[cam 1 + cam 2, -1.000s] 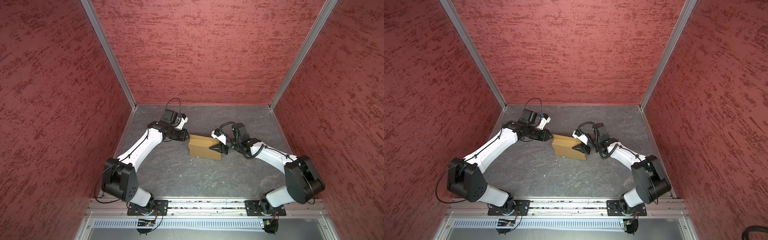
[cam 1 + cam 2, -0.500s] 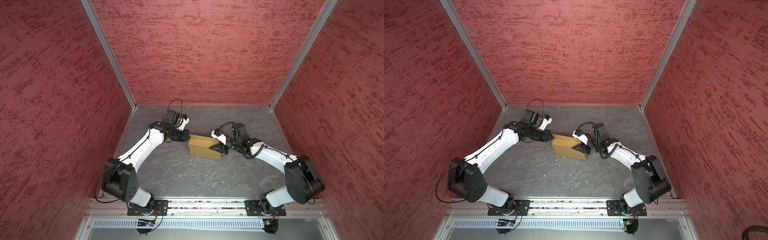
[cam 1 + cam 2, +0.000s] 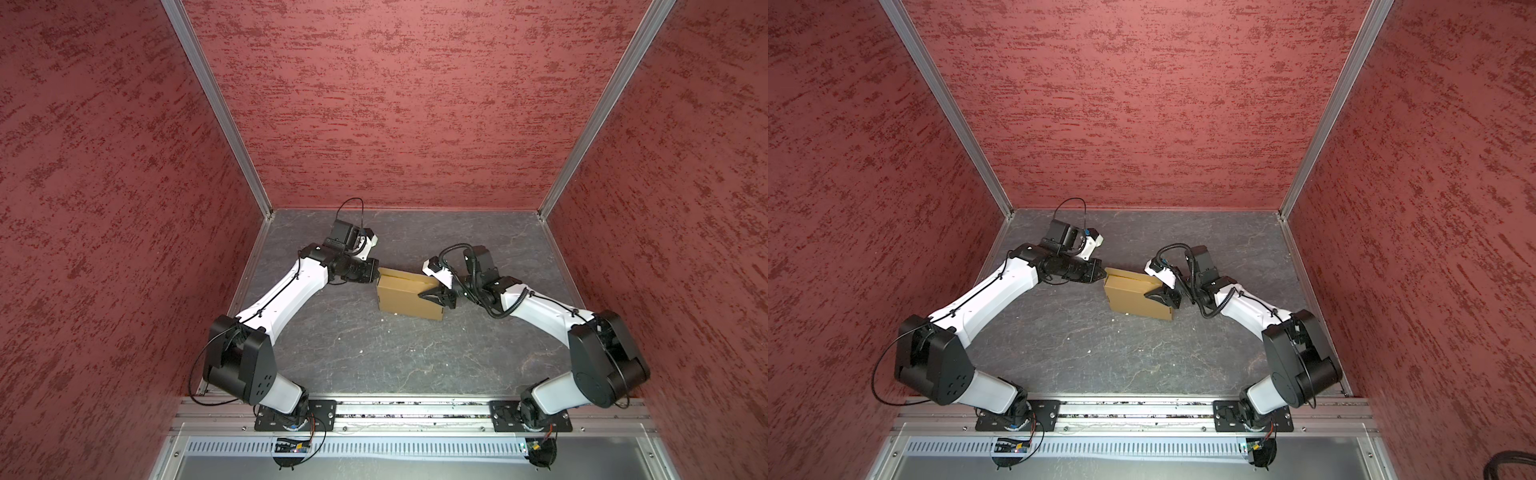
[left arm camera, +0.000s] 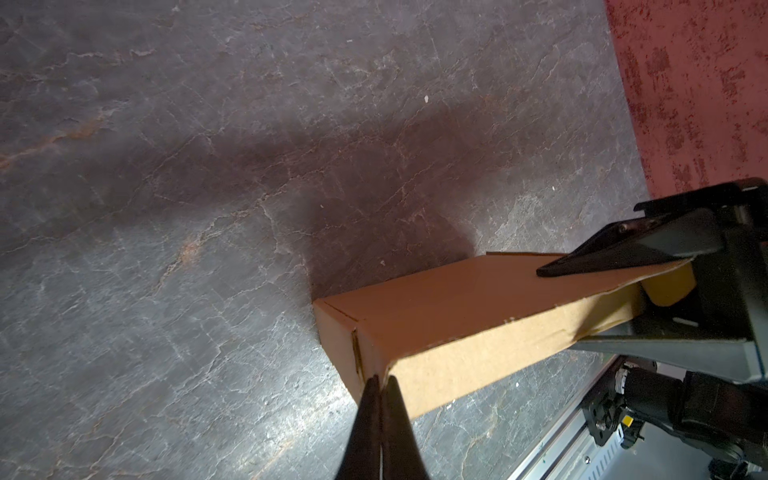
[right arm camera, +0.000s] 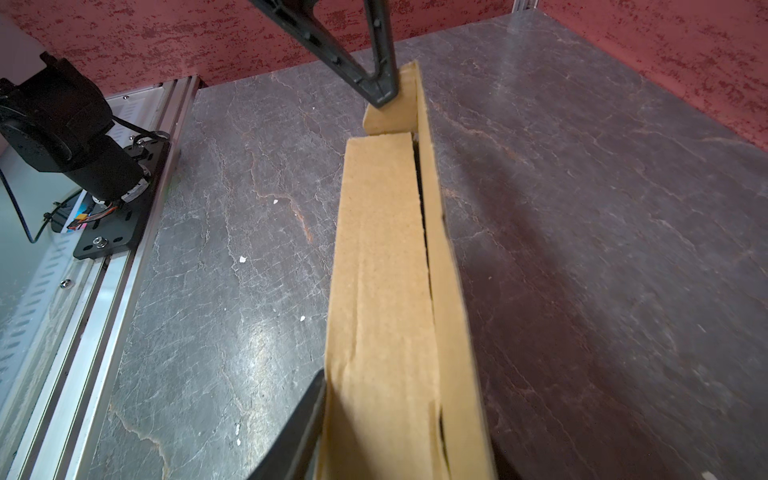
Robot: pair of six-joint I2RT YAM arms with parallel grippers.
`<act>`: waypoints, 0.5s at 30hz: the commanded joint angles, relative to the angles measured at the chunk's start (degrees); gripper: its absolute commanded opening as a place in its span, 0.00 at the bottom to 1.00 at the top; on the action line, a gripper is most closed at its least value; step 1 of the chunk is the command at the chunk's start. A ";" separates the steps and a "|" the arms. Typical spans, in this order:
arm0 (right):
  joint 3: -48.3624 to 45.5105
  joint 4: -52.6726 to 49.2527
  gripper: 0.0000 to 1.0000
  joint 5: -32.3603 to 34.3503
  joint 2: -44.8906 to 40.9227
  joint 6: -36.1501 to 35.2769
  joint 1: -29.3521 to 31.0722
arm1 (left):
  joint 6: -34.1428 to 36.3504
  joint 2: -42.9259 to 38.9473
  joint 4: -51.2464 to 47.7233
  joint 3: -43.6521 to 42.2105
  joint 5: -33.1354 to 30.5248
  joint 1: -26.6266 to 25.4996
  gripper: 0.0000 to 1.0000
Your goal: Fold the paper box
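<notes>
On the left, your left gripper (image 3: 375, 276) has its jaws clenched together, and the tips press against the far left corner of the paper box (image 3: 405, 298) with nothing visibly between them. The box lies folded up near the middle of the gray table (image 3: 374, 357), with a thin gap showing along one lid edge in the right wrist view. On the right, your right gripper (image 3: 435, 297) grasps the box's right end, with one finger on the lid and the other against a side wall.
</notes>
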 commanded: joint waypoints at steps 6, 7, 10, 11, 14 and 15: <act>-0.25 -0.07 0.23 0.87 1.42 -0.05 0.56 | -2.55 -1.48 3.76 -4.10 0.69 -1.11 0.00; -0.32 0.02 0.24 0.91 1.42 -0.06 0.54 | -2.79 -1.63 3.97 -4.55 0.40 -1.20 0.00; -0.28 -0.05 0.24 0.94 1.34 -0.10 0.51 | -3.10 -2.08 4.56 -5.51 -0.24 -1.27 0.00; -0.32 -0.07 0.24 0.95 1.37 -0.15 0.53 | -3.10 -2.26 4.47 -5.75 -0.56 -1.38 0.00; -0.31 -0.07 0.23 0.96 1.46 -0.11 0.51 | -3.19 -2.77 4.70 -6.37 -1.18 -1.48 0.00; -0.34 0.01 0.24 0.96 1.49 -0.12 0.49 | -3.29 -3.03 4.87 -6.77 -1.59 -1.62 0.00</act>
